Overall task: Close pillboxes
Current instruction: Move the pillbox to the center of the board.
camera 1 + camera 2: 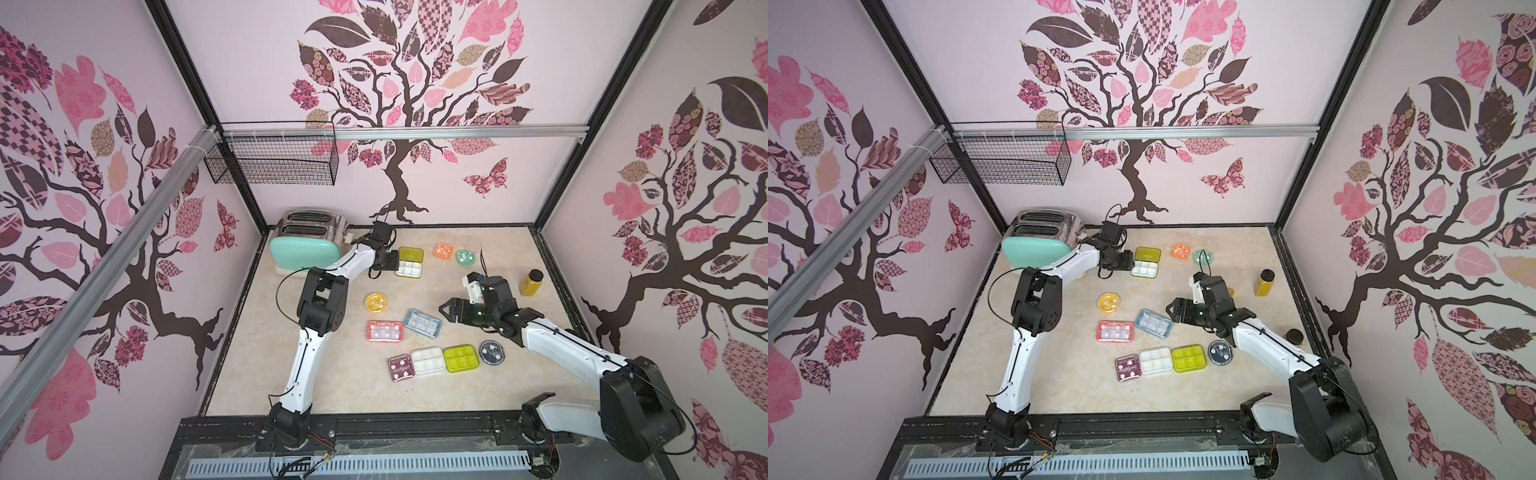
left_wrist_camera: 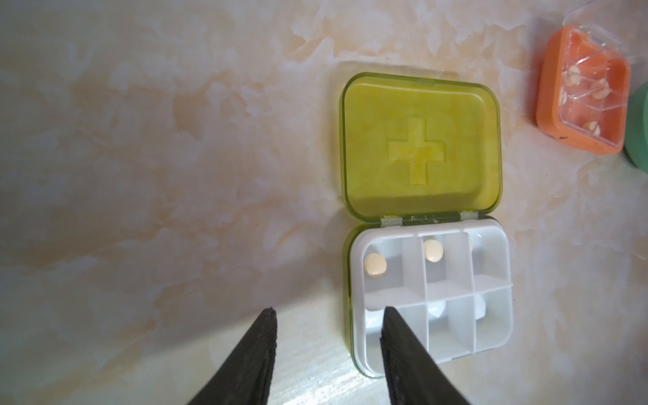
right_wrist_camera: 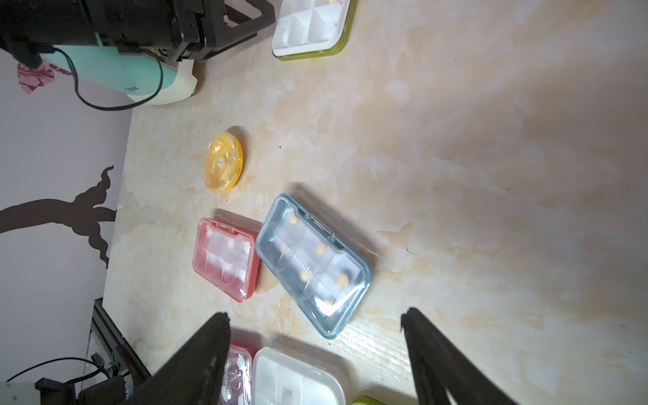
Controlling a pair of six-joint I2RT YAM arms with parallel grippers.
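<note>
**Most boxes shut, far corner left to do**

Here's the count as I see it. On the table (image 1: 332,386), the yellow round box (image 1: 376,302), the pink box (image 1: 385,331) and the blue box (image 1: 422,323) look shut. So does the near row: maroon box (image 1: 401,367), white box (image 1: 428,360), second green box (image 1: 461,358) and navy round box (image 1: 491,352). The white one is hard to judge.

What's left sits at the far side. The green box (image 2: 431,298) lies next to the toaster (image 1: 307,245), its lid (image 2: 420,147) flat on the table and its white tray holding pills. The orange box (image 1: 443,250) and the mint round box (image 1: 465,257) beyond it appear open too.

My left arm is stretched out past the toaster. My left gripper (image 2: 329,310) is low at the green box's side, jaws parted and empty, one finger over a corner of the tray.

My right arm is bent at the elbow and raised over the middle. My right gripper (image 3: 314,313) points toward the blue box, spread wide, holding nothing.
</note>
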